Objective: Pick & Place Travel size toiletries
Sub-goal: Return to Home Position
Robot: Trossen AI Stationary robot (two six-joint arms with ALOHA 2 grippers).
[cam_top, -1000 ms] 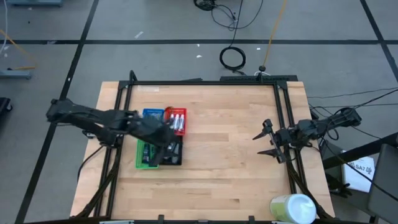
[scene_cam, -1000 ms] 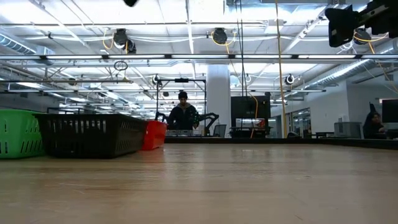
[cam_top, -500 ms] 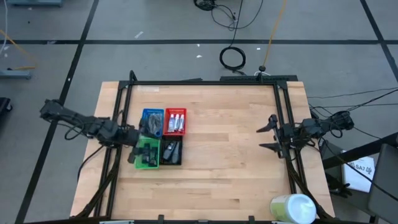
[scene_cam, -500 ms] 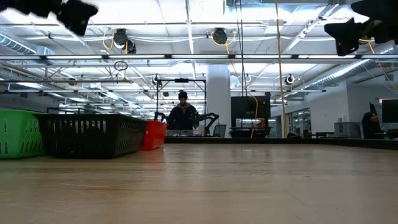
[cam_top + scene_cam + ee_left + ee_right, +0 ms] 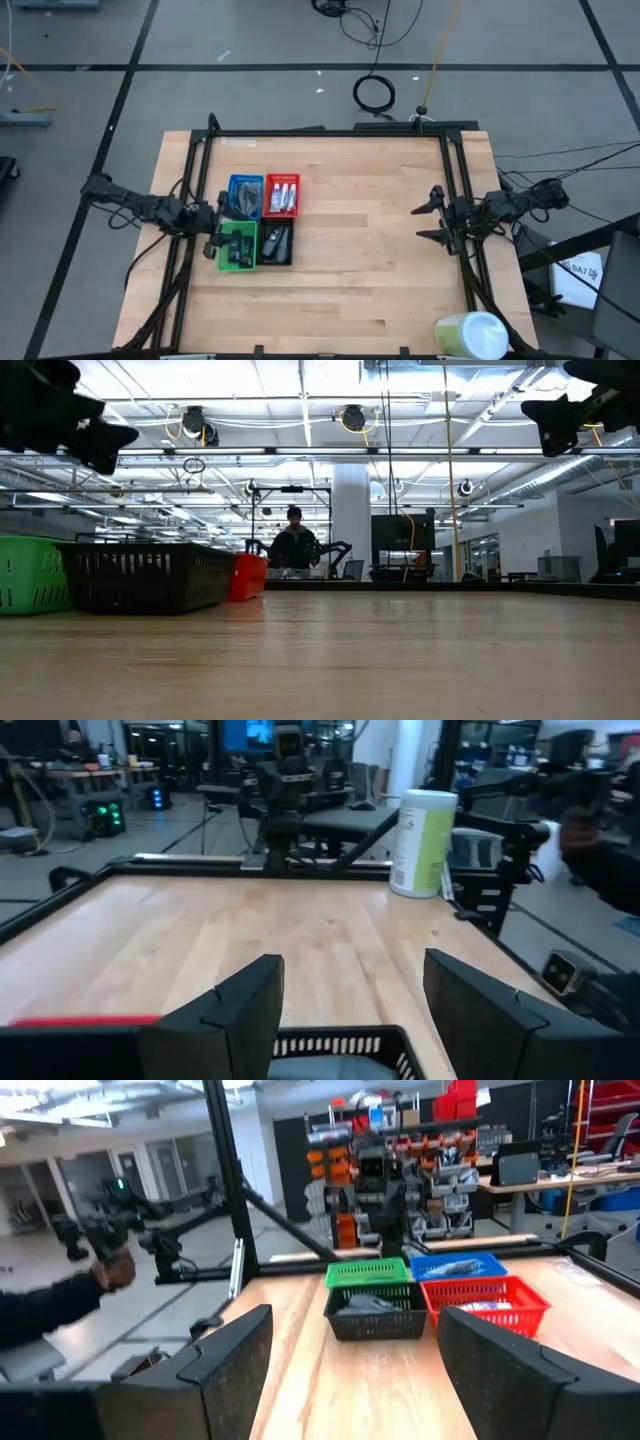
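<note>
Stock for you, operator:
- Bench (image 5: 360, 270): four trays grouped on its left half.
- Red tray (image 5: 266, 196): white tubes (image 5: 283, 198), lying side by side.
- Black tray (image 5: 291, 245): dark grey packs (image 5: 272, 240).
- Blue tray (image 5: 233, 190), green tray (image 5: 240, 266): dark contents you cannot make out.
- Your left gripper (image 5: 213, 228): released, empty, at the left edge just beside the green tray.
- Your right gripper (image 5: 428, 220): released, empty, at the right edge, well apart from the trays.

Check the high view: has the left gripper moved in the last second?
Yes. The left gripper has drawn back leftward, from over the black bin to the green bin's left side.
</note>
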